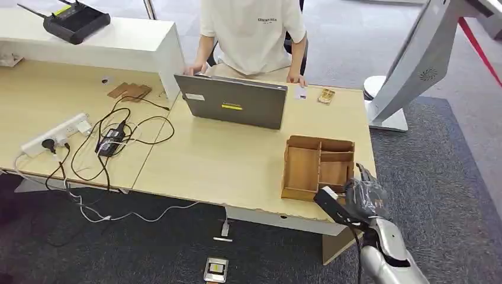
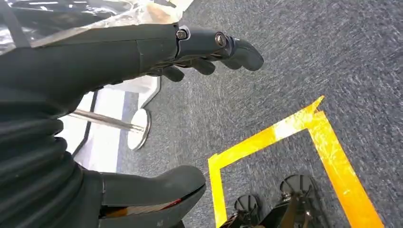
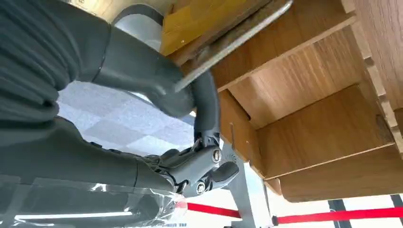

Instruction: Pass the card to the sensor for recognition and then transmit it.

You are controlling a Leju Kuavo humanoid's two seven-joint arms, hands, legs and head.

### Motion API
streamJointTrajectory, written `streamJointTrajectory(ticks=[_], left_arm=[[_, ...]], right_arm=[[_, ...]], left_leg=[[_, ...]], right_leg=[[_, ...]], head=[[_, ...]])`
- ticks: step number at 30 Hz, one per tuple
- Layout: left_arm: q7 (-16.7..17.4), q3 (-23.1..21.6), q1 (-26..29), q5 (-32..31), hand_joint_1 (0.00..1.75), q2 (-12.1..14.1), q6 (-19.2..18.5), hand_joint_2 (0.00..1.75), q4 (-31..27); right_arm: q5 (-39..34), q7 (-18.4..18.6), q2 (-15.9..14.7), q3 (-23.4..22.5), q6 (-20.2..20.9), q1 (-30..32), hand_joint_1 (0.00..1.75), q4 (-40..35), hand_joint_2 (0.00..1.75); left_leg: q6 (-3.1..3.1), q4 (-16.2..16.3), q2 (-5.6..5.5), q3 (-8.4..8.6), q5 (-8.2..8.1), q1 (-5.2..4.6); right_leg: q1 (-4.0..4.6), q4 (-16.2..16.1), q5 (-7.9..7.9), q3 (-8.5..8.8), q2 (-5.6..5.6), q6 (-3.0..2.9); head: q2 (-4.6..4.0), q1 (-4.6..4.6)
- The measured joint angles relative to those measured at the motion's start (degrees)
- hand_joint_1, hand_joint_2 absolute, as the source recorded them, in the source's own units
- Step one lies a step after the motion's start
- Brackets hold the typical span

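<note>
Head view: right hand [image 1: 362, 200] pinches the card [image 1: 331, 205] at the wooden organizer [image 1: 318, 167] on the pale bench [image 1: 225, 160]. Left hand [image 2: 142, 52] hangs over grey carpet [image 2: 304, 57], fingers apart, holding nothing. Person [image 1: 251, 35] sits behind a laptop [image 1: 234, 100].

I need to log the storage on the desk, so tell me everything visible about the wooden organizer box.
The wooden organizer box is light brown, plywood-like, open on top and split by thin dividers into one long compartment and a few smaller ones. It sits flat at the desk's front right corner, in front of the laptop. The compartments look empty in the head view. The right robot hand is at its near right corner, pinching a thin flat card by its edge; whether the hand touches the wood is unclear.
</note>
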Motion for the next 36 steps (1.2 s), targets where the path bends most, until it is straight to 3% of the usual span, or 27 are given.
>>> streamJointTrajectory(ticks=[14, 15, 16, 17, 18, 36], left_arm=[[0.87, -0.04, 0.03, -1.57, 0.00, 0.63, -0.70, 1.75, 0.00], [0.90, -0.09, 0.02, -1.66, 0.00, 0.70, -0.72, 1.75, 0.00], [0.96, -0.13, 0.03, -1.73, 0.00, 0.74, -0.74, 1.75, 0.00], [0.98, -0.15, 0.03, -1.73, 0.00, 0.79, -0.76, 1.75, 0.00], [0.98, -0.18, 0.03, -1.75, 0.00, 0.83, -0.76, 1.75, 0.00], [1.48, -0.28, 0.04, -2.71, 0.00, 1.16, -0.76, 1.75, 0.00]], right_arm=[[0.02, -0.11, 0.00, -0.04, -1.11, 0.15, 1.69, 0.00, 1.75], [0.02, -0.11, 0.00, -0.07, -1.12, 0.15, 1.59, 0.00, 1.75], [0.02, -0.11, -0.02, -0.09, -1.14, 0.16, 0.49, 0.00, 1.75], [0.02, -0.11, -0.02, -0.13, -1.14, 0.16, 0.16, 0.00, 1.75], [0.02, -0.11, -0.02, -0.17, -1.16, 0.16, 0.00, 0.00, 1.75], [0.09, -0.11, 0.04, -1.38, -3.63, -0.80, 0.00, 0.15, 1.75]], left_leg=[[0.00, 0.00, 0.00, 0.00, 0.00, 0.00], [0.00, 0.00, 0.00, 0.00, 0.00, 0.00], [0.00, 0.00, 0.00, 0.00, 0.00, 0.00], [0.00, 0.00, 0.00, 0.00, 0.00, 0.00], [0.00, 0.00, 0.00, 0.00, 0.00, 0.00], [0.00, 0.00, 0.00, 0.05, 0.00, 0.00]], right_leg=[[0.00, 0.00, 0.00, 0.00, 0.00, 0.00], [0.00, 0.00, 0.00, -0.01, 0.00, 0.00], [0.00, 0.00, 0.00, 0.00, 0.00, 0.00], [0.00, 0.00, 0.00, 0.00, 0.00, 0.00], [0.00, 0.00, 0.00, 0.00, 0.00, 0.00], [0.00, 0.00, 0.00, 0.05, 0.00, 0.00]], head=[[0.00, 0.00], [0.00, 0.02], [0.00, 0.00], [0.00, 0.02], [0.00, 0.00], [0.00, 0.02]])
